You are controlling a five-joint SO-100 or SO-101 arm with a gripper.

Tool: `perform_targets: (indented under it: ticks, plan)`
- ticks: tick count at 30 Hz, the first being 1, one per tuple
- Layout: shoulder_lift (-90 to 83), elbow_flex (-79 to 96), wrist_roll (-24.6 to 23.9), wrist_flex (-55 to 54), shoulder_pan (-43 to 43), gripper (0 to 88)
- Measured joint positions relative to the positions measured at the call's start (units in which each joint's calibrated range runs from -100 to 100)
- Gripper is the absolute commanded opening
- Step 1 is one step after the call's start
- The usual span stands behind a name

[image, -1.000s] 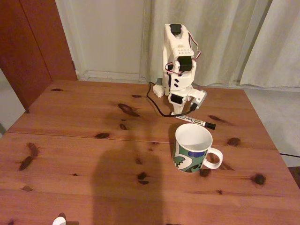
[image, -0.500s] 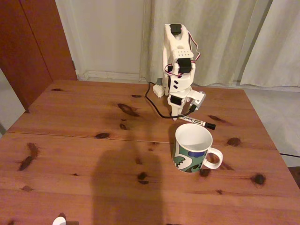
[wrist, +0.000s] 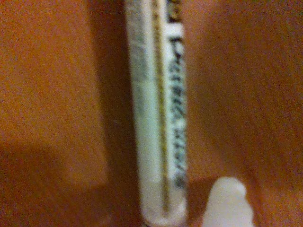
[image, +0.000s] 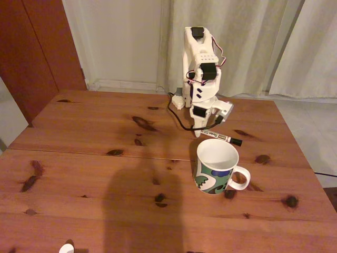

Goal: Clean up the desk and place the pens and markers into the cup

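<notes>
Your gripper [image: 200, 132] is down at the white end of the marker [image: 220, 137], which lies flat on the tabletop [image: 95, 158] just behind the mug [image: 217, 166] (black cap pointing right in the fixed view). You can't tell how wide the jaws stand. In the wrist view the marker [wrist: 158, 118] runs top to bottom, blurred, with one white fingertip [wrist: 226, 203] just beside its lower end.
</notes>
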Motion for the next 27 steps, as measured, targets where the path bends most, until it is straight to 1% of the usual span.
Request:
perform_targets:
  ticks: [6,15,21,27]
  plan:
    - [-0.3,0.0,0.0,0.0,-2.3,14.1]
    - [-6.5,4.2,0.0,2.5,-4.6,14.0]
    - [-6.7,4.5,0.0,2.5,-4.7,14.0]
    - [-2.5,5.0,0.0,2.4,-4.6,14.0]
